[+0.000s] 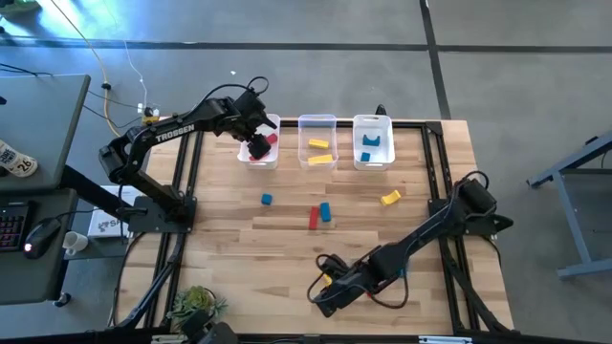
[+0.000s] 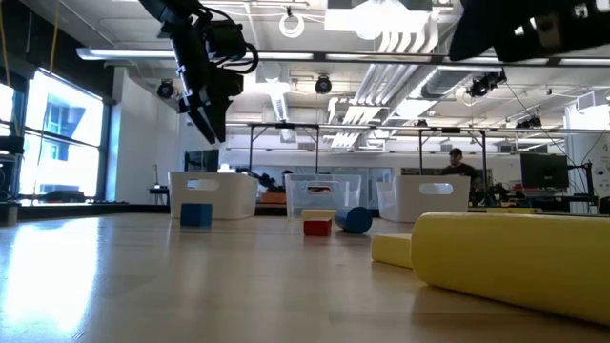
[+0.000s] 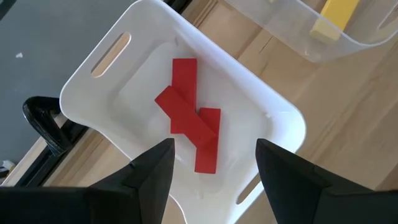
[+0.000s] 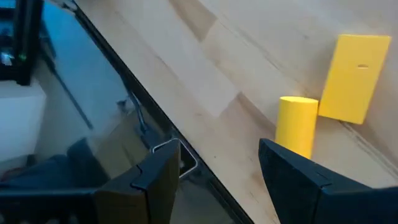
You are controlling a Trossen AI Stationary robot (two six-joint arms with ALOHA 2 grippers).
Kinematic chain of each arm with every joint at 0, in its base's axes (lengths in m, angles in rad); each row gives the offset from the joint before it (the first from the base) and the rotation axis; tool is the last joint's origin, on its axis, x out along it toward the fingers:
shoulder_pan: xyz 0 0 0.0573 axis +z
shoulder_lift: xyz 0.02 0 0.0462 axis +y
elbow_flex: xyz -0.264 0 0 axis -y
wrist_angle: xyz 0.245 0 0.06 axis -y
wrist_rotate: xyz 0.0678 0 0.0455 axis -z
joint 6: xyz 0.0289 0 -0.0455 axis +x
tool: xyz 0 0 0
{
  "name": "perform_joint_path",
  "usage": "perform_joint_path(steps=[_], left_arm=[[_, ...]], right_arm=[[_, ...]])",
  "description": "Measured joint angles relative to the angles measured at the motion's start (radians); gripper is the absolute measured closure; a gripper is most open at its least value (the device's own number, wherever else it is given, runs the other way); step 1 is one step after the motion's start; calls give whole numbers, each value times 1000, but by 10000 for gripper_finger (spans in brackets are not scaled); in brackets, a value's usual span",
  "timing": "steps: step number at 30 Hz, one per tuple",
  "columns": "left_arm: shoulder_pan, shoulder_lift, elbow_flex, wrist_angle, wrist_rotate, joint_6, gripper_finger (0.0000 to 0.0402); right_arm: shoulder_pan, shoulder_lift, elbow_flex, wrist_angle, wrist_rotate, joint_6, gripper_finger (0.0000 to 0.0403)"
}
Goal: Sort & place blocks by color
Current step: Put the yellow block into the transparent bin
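A: What do the three bins at the desk's [image 1: 287, 239] twelve o'clock edge hold?

B: In the high view, the left bin [image 1: 248, 157] holds three red bars [image 3: 186, 112]; the left wrist view shows them lying across one another, touching. The middle bin [image 1: 316, 121] holds two yellow blocks [image 1: 319, 151]. The right bin [image 1: 373, 120] holds two blue blocks [image 1: 372, 148].

A: And the arms?

B: The left gripper [image 3: 214, 165] hangs directly above the left bin, its fingers [image 3: 155, 174] half open and holding nothing. The right gripper [image 4: 214, 171] is low near the desk's six o'clock edge, fingers apart and empty, with a yellow cylinder [image 4: 297, 124] and a flat yellow bar [image 4: 356, 78] touching each other just ahead of it.

A: What's loose on the desk?

B: Still in the high view, a small blue cube [image 1: 267, 199] lies toward nine o'clock of centre. Near the centre a red bar [image 1: 314, 219] and a blue bar [image 1: 325, 211] lie side by side. A yellow block [image 1: 390, 198] lies toward three o'clock, below the right bin. In the low view the bins stand in a row at the far edge, with the loose blocks in front of them.
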Motion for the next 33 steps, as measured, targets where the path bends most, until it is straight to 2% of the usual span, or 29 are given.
perform_joint_path(steps=[5, 8, 15, 33], left_arm=[[0, 0, 0, 0, 0, 0, 188], [0, 0, 0, 0, 3, 0, 188], [0, 0, 0, 1, 3, 0, 188], [0, 0, 0, 3, 4, 0, 188]], right_arm=[[0, 61, 168, -274, -4, -19, 199], [0, 105, 232, -360, -3, -21, 199], [-1, 193, 282, -373, -68, -18, 199], [-1, 295, 282, -402, -57, -10, 199]])
